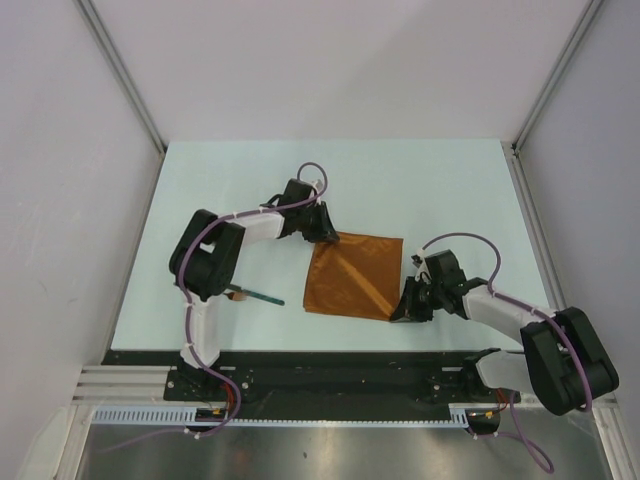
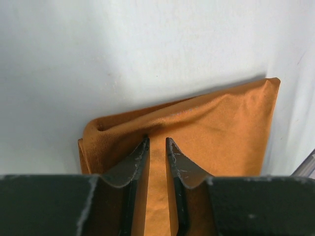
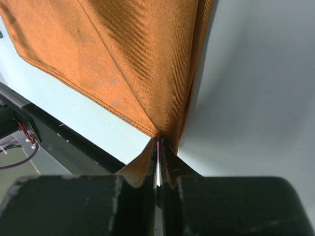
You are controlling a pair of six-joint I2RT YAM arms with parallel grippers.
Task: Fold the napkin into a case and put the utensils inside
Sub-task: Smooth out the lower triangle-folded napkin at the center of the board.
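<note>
The rust-orange napkin (image 1: 355, 275) lies as a rough square in the middle of the table, with a diagonal crease across it. My left gripper (image 1: 322, 235) is at its far left corner. In the left wrist view those jaws (image 2: 156, 142) stand narrowly apart with napkin (image 2: 221, 128) cloth filling the gap and bunched up to the left. My right gripper (image 1: 402, 312) is at the near right corner. In the right wrist view it (image 3: 158, 140) is shut on that corner, and the napkin (image 3: 123, 59) pulls taut away from it. One utensil with a dark teal handle (image 1: 258, 296) lies left of the napkin, partly under my left arm.
A black rail (image 1: 330, 360) runs along the table's near edge, close behind my right gripper, and shows as a black rail (image 3: 59, 142) in the right wrist view. White walls and metal posts (image 1: 120, 75) enclose the pale table (image 1: 420, 190) on three sides.
</note>
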